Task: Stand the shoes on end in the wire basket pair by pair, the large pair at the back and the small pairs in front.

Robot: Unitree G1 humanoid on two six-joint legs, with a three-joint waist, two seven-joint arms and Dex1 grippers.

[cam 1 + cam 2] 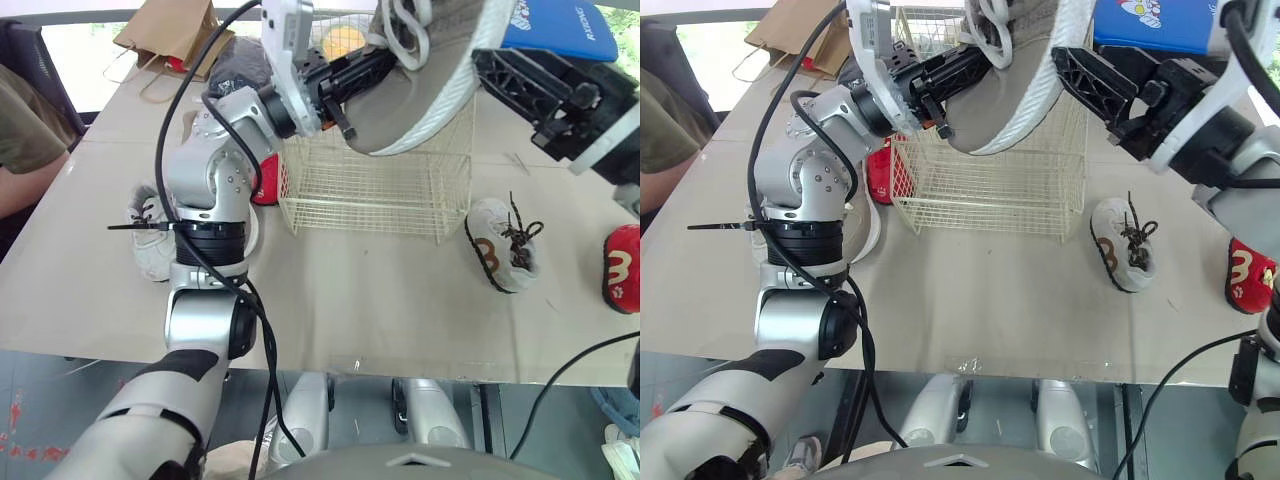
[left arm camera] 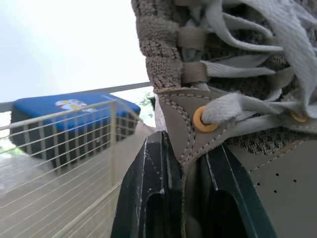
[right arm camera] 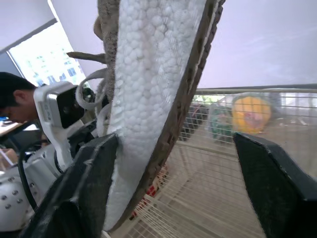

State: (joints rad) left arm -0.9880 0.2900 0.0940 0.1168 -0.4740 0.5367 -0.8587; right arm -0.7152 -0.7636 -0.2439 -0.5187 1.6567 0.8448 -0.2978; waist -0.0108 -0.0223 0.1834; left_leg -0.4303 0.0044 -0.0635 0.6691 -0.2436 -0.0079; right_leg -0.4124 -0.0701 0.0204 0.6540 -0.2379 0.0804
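1. My left gripper is pinched on the eyelet edge of the large shoe, just beside the tongue. The shoe hangs in the air above the wire basket, with its sole turned toward my right arm.
2. My right gripper is spread wide around the white sole. One finger is at the sole; the other stands well apart from it.
3. The step in hand, as I judge it, is to set this large shoe on end at the back of the basket.
4. Procedure:
   - Bring the right fingers together on the sole before the left pinch lets go, because a pinch on a thin upper edge will probably let the shoe swing.
   - Turn the shoe end-down and line it up with the rear wall.
   - Lower it straight, so the loose laces do not snag on the wire rim.
5. Leave room beside it for its mate, and leave the front free for the small pairs.
6. Shoes waiting on the table:
   - To the basket's right lie a small white shoe and a small red shoe.
   - To its left lie a second white shoe and a second red shoe, both partly behind my left arm.
7. Markings:
   - The right-hand white shoe bears a brown letter-like mark.
   - The right-hand red shoe bears a white m-shaped mark with a paw print.
   - The blue box behind the basket carries a cartoon figure and white lettering that seems to read "RIZONG"; I am not certain of it.
   - I can read no brand on the large shoe.
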